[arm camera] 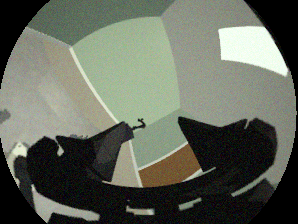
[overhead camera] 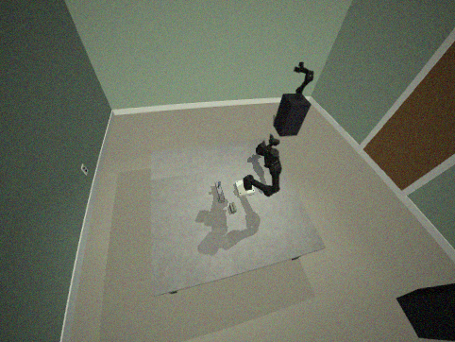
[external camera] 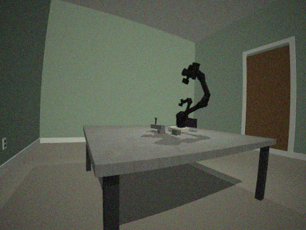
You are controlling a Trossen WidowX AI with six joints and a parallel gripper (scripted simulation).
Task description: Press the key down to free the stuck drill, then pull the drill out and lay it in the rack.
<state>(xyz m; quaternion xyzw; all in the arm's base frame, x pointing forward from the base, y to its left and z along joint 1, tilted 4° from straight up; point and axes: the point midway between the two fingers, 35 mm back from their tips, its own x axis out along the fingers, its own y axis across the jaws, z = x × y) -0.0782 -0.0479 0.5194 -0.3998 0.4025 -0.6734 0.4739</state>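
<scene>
One gripper (external camera: 185, 102), jaws spread wide and holding nothing, hangs high near the table's (external camera: 133, 155) far edge. Drill (external camera: 155, 121) stands upright mid-table, below and toward the near edge from it; key too small to pick out.
</scene>
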